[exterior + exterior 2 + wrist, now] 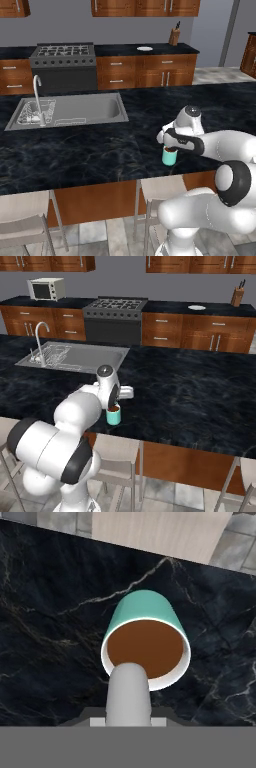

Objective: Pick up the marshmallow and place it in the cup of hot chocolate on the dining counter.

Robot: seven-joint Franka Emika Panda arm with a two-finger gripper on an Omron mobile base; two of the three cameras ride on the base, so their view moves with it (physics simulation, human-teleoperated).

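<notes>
while the gripper (128, 719) hangs right above the cup of hot chocolate (146, 637), its jaws are pinched on the marshmallow (128, 694).
the marshmallow is a pale grey-white cylinder with a rounded end, reaching over the cup's near rim and the brown liquid. the cup is teal with a white lip, upright on the dining counter (90, 150), close to the counter's front edge and well to the right of the steel sink (75, 111).
</notes>
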